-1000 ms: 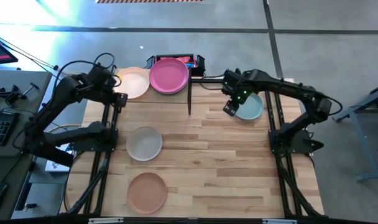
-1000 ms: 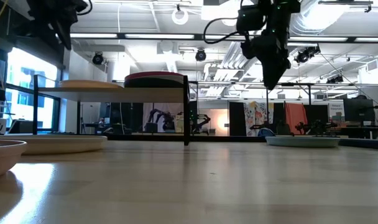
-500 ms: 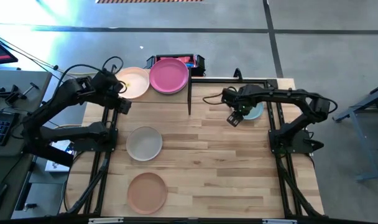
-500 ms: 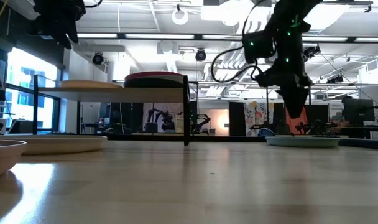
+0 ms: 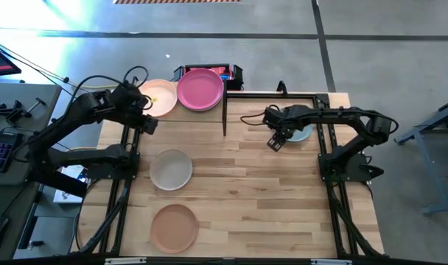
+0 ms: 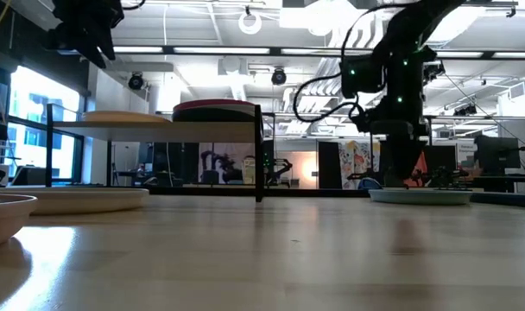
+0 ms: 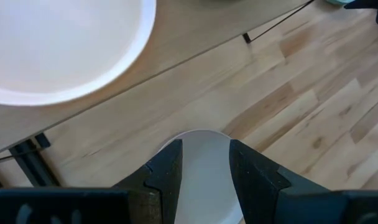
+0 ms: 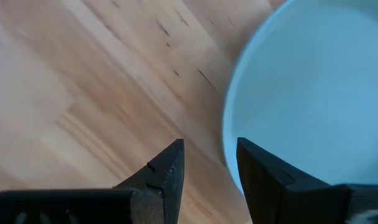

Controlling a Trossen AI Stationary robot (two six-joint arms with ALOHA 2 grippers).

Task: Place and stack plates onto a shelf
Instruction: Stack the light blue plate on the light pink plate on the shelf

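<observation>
Right pincer (image 5: 276,141): low over the far right part of the worktop (image 5: 246,191), at the near-left edge of the pale blue plate (image 5: 301,133). In the right wrist view its fingers (image 8: 167,174) stand apart with a small gap between them; one finger is over bare wood, the other overlaps the plate's rim. Nothing is gripped that I can see; cannot tell whether a finger touches the rim.

Pale blue plate: flat on the worktop, partly hidden under the right arm in the high view; seen as a thin disc (image 6: 420,196) in the low view.

Left pincer (image 5: 149,124): raised above the far left edge of the worktop, just in front of the shelf (image 5: 231,93). Fingers (image 7: 170,171) parted, holding nothing.

Shelf: at the far edge, its light wood panel (image 6: 159,125) carried on a thin black frame.

On the shelf: cream plate (image 5: 159,97) to the left, magenta plate (image 5: 200,89) beside it, their rims overlapping in the high view.

On the worktop, left half: off-white plate (image 5: 171,169) in the middle, peach plate (image 5: 174,227) nearer the front, well apart from each other.
</observation>
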